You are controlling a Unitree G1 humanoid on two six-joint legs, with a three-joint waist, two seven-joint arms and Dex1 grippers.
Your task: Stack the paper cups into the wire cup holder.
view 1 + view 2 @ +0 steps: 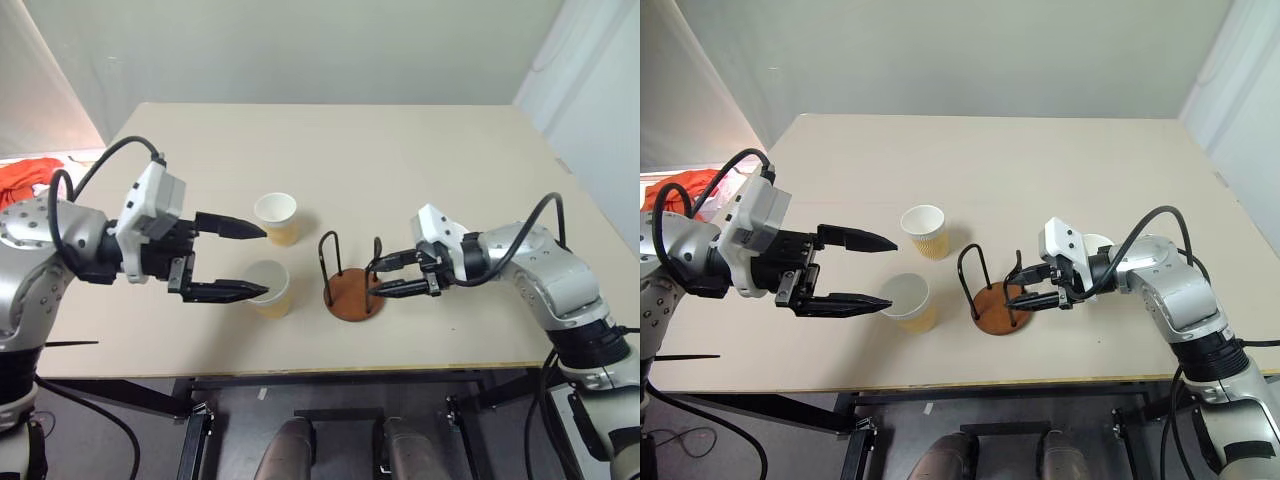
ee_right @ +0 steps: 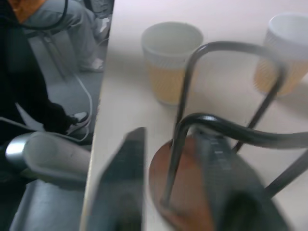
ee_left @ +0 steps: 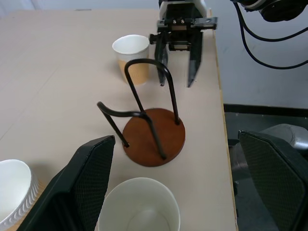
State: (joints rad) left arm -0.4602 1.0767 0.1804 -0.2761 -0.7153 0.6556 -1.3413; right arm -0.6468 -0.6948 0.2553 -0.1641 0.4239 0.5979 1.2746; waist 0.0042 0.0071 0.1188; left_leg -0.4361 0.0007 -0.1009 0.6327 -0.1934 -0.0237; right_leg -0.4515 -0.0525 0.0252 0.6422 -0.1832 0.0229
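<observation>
Two paper cups stand upright left of the wire cup holder (image 1: 352,296): the near one (image 1: 272,288) and the far one (image 1: 277,218). My left gripper (image 1: 263,262) hangs open just left of them, one fingertip by each cup's rim, nothing held. In the left wrist view the near cup (image 3: 139,207) sits between its fingers. My right gripper (image 1: 373,280) is open, its tips against the holder's right wire loop (image 1: 377,258), holding nothing. A third cup (image 3: 131,57) stands on the table beside the right hand. The holder is empty.
The holder sits close to the front edge of the beige table (image 1: 400,150). An orange-red cloth (image 1: 30,175) lies beyond the table's left edge. The far half of the tabletop is bare.
</observation>
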